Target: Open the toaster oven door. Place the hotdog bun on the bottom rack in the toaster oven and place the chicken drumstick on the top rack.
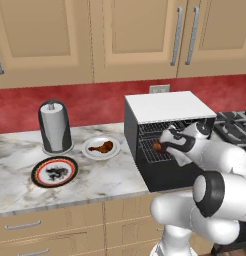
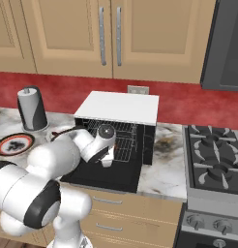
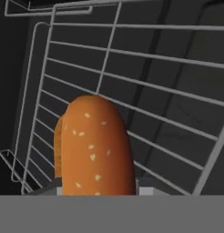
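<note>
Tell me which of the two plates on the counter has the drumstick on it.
The plain white plate beside the toaster oven holds the chicken drumstick. The other plate, red-banded with a dark pattern, lies nearer the counter's front edge and carries no food.

Toaster oven (image 1: 167, 107): black body, plain white top. Its lowered door (image 2: 104, 178): flat black. Wire racks, bottom rack (image 3: 132, 91): thin pale grey grid against a dark interior. Hotdog bun (image 3: 96, 145): orange-tan crust speckled with pale seeds. Chicken drumstick (image 1: 104, 146): glossy dark brown, lighter orange-brown at the thin end, on a white plate (image 1: 90, 151). Second plate (image 1: 54, 171): black rim, red band, white centre with a dark mottled motif. Counter (image 1: 15, 185): white marble with brownish-grey veining. Backsplash (image 1: 20, 107): mottled red. Cabinets (image 1: 45, 35): tan wood, grey handles.
</note>
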Robot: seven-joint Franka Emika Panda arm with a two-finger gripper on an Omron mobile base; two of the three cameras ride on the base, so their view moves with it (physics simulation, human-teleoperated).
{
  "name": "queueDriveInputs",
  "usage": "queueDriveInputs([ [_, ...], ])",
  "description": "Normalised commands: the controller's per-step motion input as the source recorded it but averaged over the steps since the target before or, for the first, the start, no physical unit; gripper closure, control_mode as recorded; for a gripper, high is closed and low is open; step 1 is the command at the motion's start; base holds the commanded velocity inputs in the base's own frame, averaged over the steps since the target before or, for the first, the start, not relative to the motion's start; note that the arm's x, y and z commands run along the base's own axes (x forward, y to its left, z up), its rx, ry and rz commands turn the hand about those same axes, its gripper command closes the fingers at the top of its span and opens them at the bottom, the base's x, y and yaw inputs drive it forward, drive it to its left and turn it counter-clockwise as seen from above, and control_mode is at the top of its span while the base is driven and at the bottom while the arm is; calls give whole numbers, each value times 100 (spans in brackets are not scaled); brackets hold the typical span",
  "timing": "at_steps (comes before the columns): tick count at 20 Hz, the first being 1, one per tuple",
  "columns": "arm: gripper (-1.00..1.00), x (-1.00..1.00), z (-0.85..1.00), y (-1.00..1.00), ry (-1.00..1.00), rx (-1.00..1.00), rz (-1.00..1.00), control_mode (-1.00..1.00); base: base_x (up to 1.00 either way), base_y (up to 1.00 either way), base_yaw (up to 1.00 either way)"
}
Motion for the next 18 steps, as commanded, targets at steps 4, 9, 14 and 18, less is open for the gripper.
queueDriveInputs([
  [4,100,1,-1,-18,0,-4,0,-100,0,0,0],
  [9,100,-5,-36,-5,1,-8,0,-100,0,0,0],
  [14,100,-35,-84,-1,3,-9,0,-100,0,0,0],
  [18,100,-99,-47,-20,0,0,0,-100,0,0,0],
])
